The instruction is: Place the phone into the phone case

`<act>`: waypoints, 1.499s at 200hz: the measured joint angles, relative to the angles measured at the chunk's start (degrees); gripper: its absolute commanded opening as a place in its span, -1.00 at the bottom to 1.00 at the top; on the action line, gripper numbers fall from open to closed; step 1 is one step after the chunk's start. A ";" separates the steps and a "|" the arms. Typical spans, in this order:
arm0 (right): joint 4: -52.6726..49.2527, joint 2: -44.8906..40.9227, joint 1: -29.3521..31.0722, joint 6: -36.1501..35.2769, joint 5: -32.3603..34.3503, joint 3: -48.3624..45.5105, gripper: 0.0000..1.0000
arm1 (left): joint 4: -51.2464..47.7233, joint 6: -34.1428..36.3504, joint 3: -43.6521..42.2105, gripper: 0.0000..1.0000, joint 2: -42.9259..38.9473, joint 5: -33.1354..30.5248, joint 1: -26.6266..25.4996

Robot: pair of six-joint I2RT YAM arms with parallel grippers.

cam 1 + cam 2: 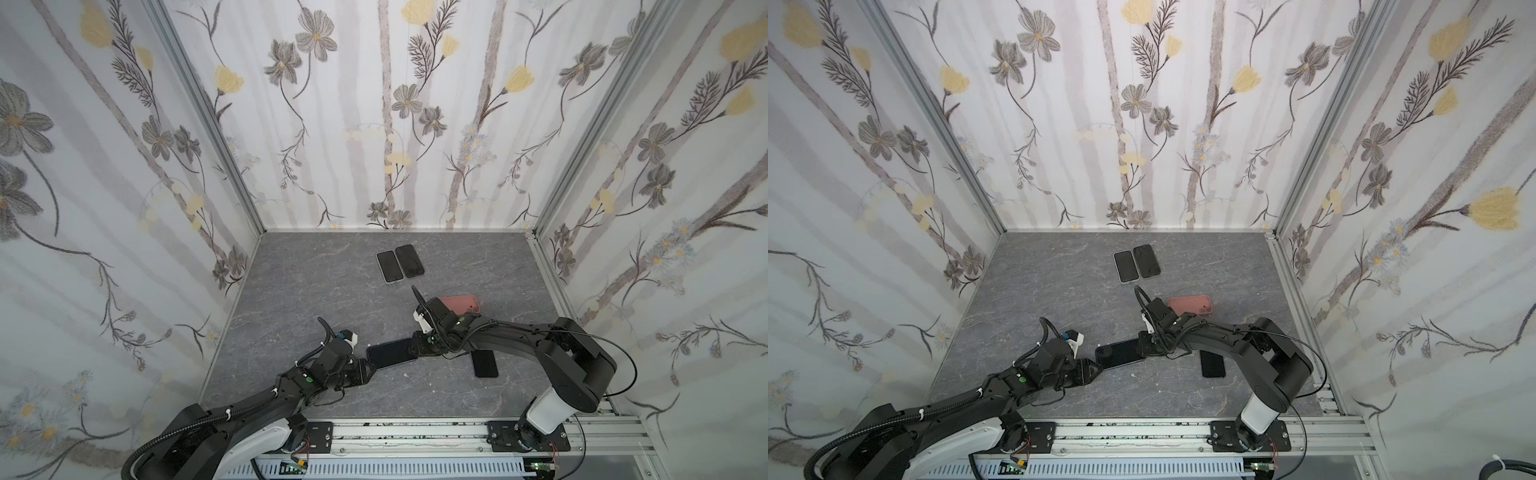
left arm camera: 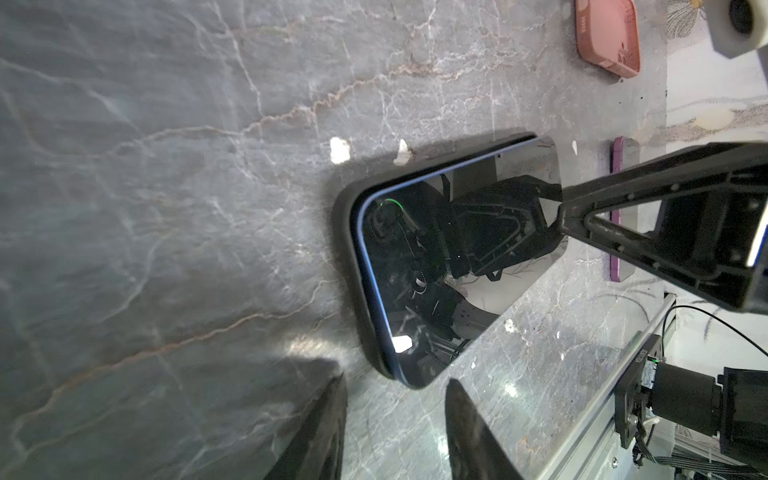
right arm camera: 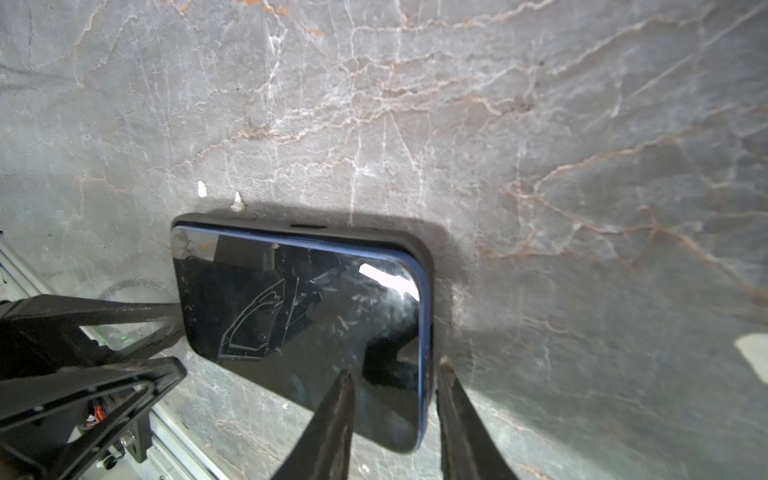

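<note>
In both top views the blue-edged phone (image 1: pixel 392 353) (image 1: pixel 1119 353) lies screen up near the front of the grey bench (image 1: pixel 311 291), between my two hands. The left hand (image 1: pixel 365 369) is at its left end and the right hand (image 1: pixel 417 347) at its right end. A pink phone case (image 1: pixel 459 305) lies behind the right arm, a dark phone (image 1: pixel 485 363) on that arm's near side, and a pair of phones (image 1: pixel 390 266) side by side toward the back wall. From the left wrist I see the blue-edged phone sitting partly in a black phone case (image 2: pixel 347 257), its blue edge standing proud of the rim along one long side. The left hand (image 2: pixel 397 380) is released, its fingers apart just short of the phone's end. From the right wrist, the right hand (image 3: pixel 392 368) is released too, grasping nothing. One finger (image 3: pixel 332 415) rests on the screen and the other stands just outside the case's end.
</note>
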 measured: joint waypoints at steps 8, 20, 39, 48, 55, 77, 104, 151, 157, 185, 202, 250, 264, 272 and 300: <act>0.00 0.02 0.00 0.00 -0.02 0.04 -0.31 | 0.00 0.59 0.33 -0.21 0.59 -0.15 -0.09; 0.04 0.02 -0.09 -0.02 -0.39 0.09 -0.31 | 0.11 0.85 0.76 -0.20 1.42 -0.35 -0.28; 0.04 0.02 -0.11 -0.02 -0.42 0.11 -0.31 | 0.33 1.40 1.33 -0.19 2.54 -0.70 -0.37; 0.02 0.02 -0.11 -0.02 -0.44 0.15 -0.31 | 0.39 2.19 1.55 -0.18 2.95 -1.01 -0.48; 0.04 0.02 -0.11 -0.02 -0.48 0.17 -0.31 | 0.42 2.43 1.79 -0.18 3.32 -1.11 -0.55; 0.00 0.02 -0.11 -0.04 -0.61 0.46 -0.31 | 0.48 3.13 2.49 -0.18 4.48 -1.46 -0.74; -0.07 0.02 -0.22 -0.44 -0.61 0.90 -0.31 | 0.24 4.07 3.52 -0.18 5.79 -2.27 -1.49; -0.44 0.02 -0.24 -0.55 -0.61 1.36 -0.31 | -1.36 5.40 4.72 -0.19 6.60 -4.70 -3.08; -0.44 0.02 -0.26 -0.68 -0.61 1.36 -0.31 | -1.42 5.44 4.79 -0.20 6.69 -5.03 -3.28; -0.59 0.04 -0.28 -0.87 -0.59 1.36 -0.31 | -2.14 5.60 5.60 -0.27 7.69 -7.04 -4.24; -0.63 0.11 -0.28 -0.87 -0.59 1.36 -0.31 | -2.47 5.60 6.12 -0.30 8.57 -8.09 -4.85; -0.94 0.13 -0.42 -0.87 -0.55 1.22 -0.30 | -1.31 5.55 6.67 -0.40 10.03 -11.61 -5.33; -0.90 0.13 -0.42 -0.87 -0.57 1.09 -0.29 | -1.01 5.55 6.67 -0.40 10.01 -12.96 -5.38; -0.83 0.13 -0.42 -0.87 -0.57 0.98 -0.27 | -1.03 5.53 6.62 -0.38 9.84 -13.70 -5.40; -0.85 0.13 -0.66 -0.87 -0.70 0.35 -0.25 | -1.07 4.63 5.73 -0.37 8.22 -14.82 -5.38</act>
